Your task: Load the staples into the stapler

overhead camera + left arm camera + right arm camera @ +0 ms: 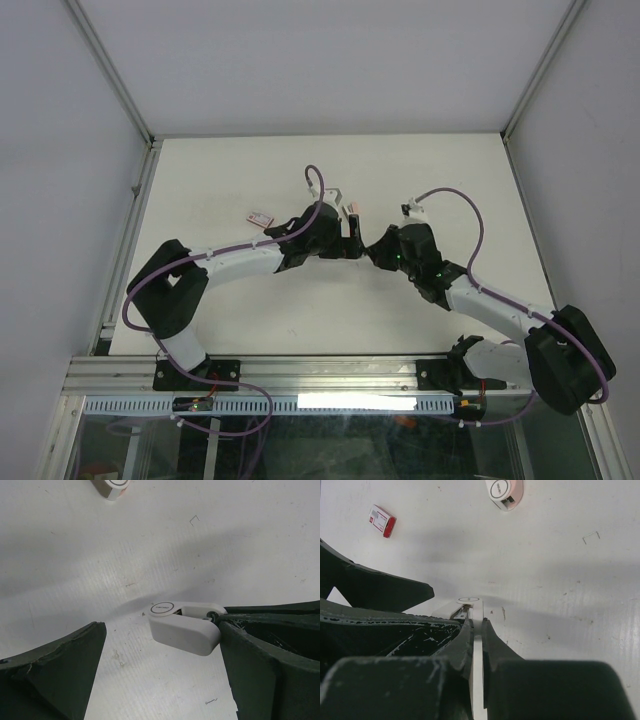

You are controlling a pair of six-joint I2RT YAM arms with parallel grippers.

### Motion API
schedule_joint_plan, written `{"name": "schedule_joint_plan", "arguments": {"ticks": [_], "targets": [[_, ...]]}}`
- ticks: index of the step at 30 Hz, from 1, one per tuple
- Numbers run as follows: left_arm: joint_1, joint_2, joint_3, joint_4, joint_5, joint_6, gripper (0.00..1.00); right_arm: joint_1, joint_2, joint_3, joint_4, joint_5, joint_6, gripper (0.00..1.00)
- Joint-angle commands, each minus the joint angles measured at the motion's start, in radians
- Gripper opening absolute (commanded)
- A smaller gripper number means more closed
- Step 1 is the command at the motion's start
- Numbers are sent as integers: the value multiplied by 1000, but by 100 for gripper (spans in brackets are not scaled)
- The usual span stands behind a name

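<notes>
A tiny wedge-shaped stapler [185,632], white on the sides that show, is held above the table with a round logo on its top [468,599] and a metal track showing under it. My right gripper [477,623] is shut on the stapler's thin white rear part. My left gripper [160,641] stands wide open around the stapler, which lies close to its right finger [270,675]. In the top view both grippers [350,245] [372,248] meet at mid-table and hide it. The staples' red-and-white box [382,521] [260,217] lies closed, apart to the left. No strip shows.
A second small stapler, pink and white [504,492] [352,207] [112,486], lies beyond the grippers. Single loose staples [195,520] [211,700] [590,536] lie on the white table. Metal rails [130,230] border the table.
</notes>
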Motion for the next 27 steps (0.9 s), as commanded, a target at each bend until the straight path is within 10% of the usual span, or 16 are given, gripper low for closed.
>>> {"name": "schedule_joint_plan", "arguments": {"ticks": [1, 27], "targets": [[14, -21, -21, 21, -23, 7, 99, 5, -31, 43, 71, 29, -9, 0], [46, 6, -69, 31, 9, 31, 99, 6, 51, 23, 53, 78, -15, 0]]}}
